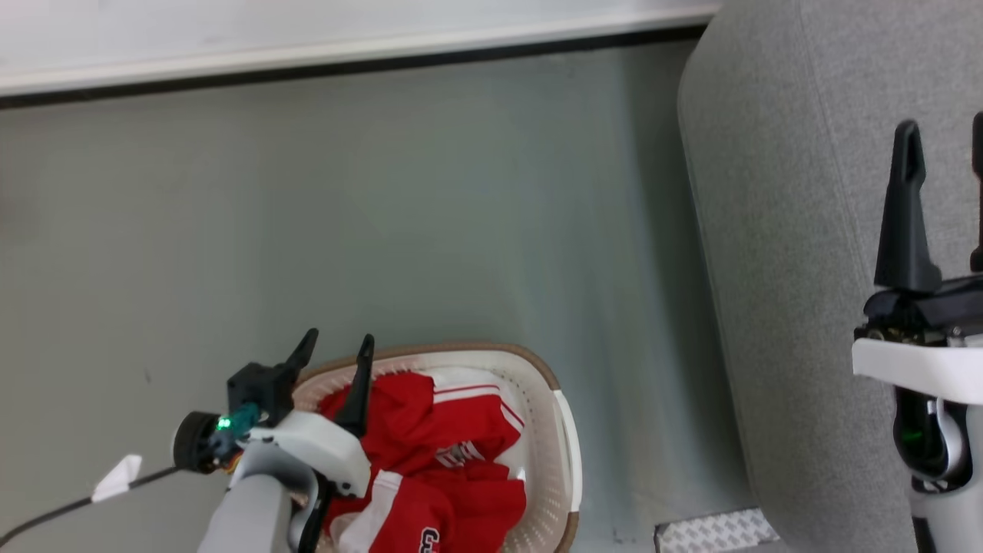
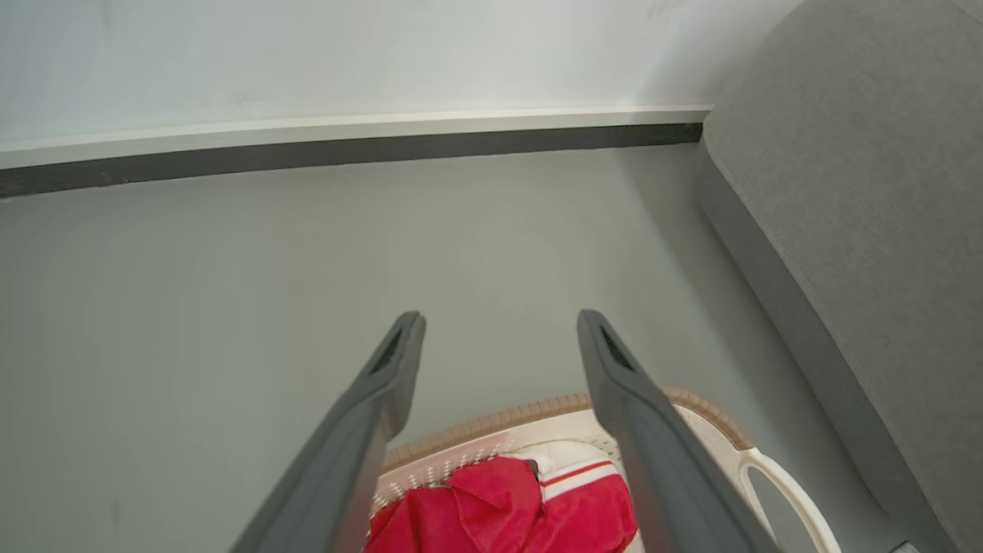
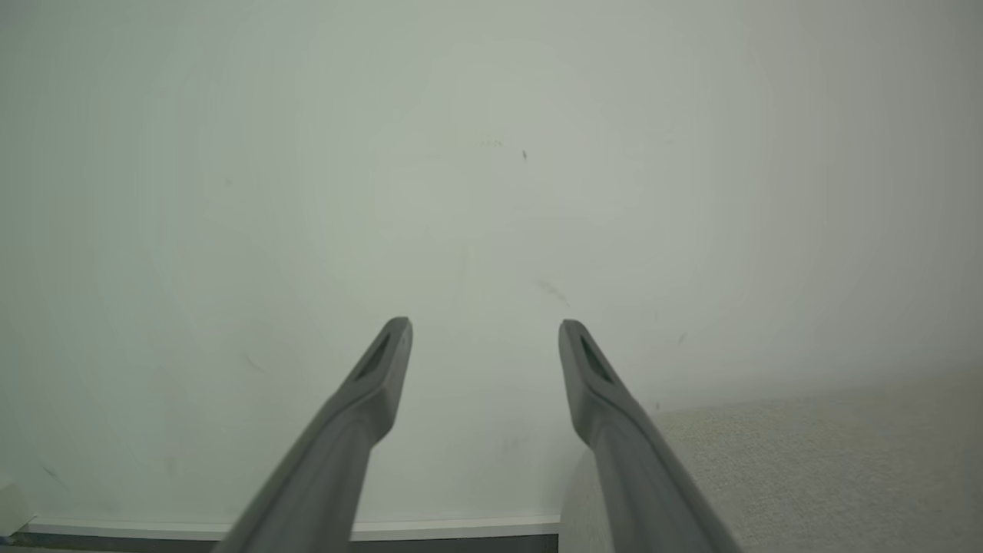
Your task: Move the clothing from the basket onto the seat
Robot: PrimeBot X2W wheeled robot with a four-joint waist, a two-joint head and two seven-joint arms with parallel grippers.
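The red clothing point(image 1: 438, 453) with white panels and stripes lies piled in the cream-white basket point(image 1: 564, 438) on the floor at the bottom of the head view. My left gripper point(image 1: 338, 346) hangs over the basket's left rim, open and holding nothing. In the left wrist view my left gripper point(image 2: 499, 326) frames the basket rim point(image 2: 537, 407) and the clothing point(image 2: 507, 507) below. The grey seat point(image 1: 791, 230) fills the right side. My right gripper point(image 1: 944, 138) stands above the seat, open and holding nothing. In the right wrist view it point(image 3: 484, 330) faces a pale wall with the seat point(image 3: 806, 468) at lower right.
Grey floor point(image 1: 384, 215) stretches from the basket to a white wall with a dark skirting strip point(image 1: 345, 65). A black cable with a white tag point(image 1: 115, 476) lies at the lower left. A ribbed metal plate point(image 1: 714, 530) sits by the seat's foot.
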